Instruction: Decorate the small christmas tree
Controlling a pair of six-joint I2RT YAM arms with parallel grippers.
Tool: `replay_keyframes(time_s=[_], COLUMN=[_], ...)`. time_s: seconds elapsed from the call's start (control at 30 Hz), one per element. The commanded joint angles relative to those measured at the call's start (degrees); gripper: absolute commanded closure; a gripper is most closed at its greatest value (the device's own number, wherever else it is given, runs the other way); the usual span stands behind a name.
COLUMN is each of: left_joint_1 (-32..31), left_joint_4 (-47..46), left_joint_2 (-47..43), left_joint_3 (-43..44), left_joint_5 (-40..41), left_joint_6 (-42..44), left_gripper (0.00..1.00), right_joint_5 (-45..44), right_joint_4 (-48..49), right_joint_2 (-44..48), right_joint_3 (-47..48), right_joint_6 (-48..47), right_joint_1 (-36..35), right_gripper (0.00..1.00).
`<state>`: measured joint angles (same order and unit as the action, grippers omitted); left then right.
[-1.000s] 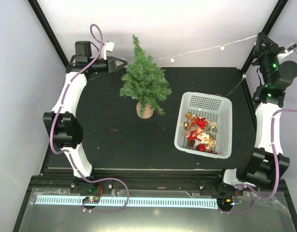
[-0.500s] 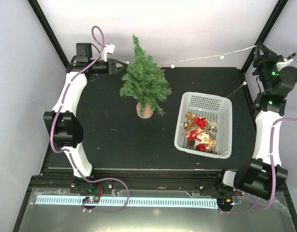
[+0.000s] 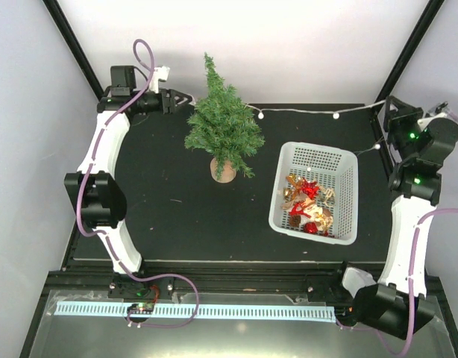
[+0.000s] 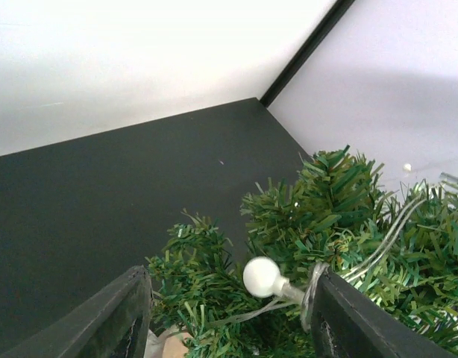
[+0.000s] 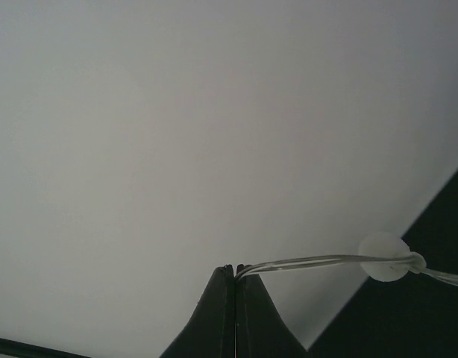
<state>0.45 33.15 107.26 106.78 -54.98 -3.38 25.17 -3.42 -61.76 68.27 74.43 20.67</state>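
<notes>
White basket (image 3: 318,159) of red, gold ornaments (image 3: 309,203) near tree (image 3: 223,123)

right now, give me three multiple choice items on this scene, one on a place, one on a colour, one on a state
1. Where does the basket stand relative to the small christmas tree?
A) on its left
B) on its right
C) behind it

2. What colour is the basket?
A) blue
B) black
C) white

3. How is the right pincer?
A) open and empty
B) shut on the light string
C) shut on a branch

Answers:
1 B, the top view shows it on the right arm's side of the tree.
2 C, its perforated walls are white.
3 B, the right wrist view shows the wire pinched between closed fingertips.
</notes>
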Motion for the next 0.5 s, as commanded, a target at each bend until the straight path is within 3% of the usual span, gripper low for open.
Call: replay_keyframes(time_s=[0.0, 0.2, 0.47], left_joint_1=[0.77, 1.45, 1.95], left_joint_4=[-1.62, -2.41, -0.98], left_joint_2=[-3.29, -5.67, -10.00], left_joint_3=[0.36, -0.82, -3.12], left_joint_5=[0.97, 0.67, 1.78], left_joint_6=[-1.05, -1.93, 0.94], left_gripper=[0.40, 0.32, 0.25], right_joint_5=[-1.65, -2.62, -8.22], right_joint_4=[-8.46, -12.08, -23.36], right_joint_2=[3.43, 2.01, -4.29], right_joint_3=[-2.94, -2.40, 8.28], right_joint_6=[-6.08, -10.23, -22.25], right_joint_1=[-1.35, -4.73, -16.25], right_gripper=[0.99, 0.99, 0.99])
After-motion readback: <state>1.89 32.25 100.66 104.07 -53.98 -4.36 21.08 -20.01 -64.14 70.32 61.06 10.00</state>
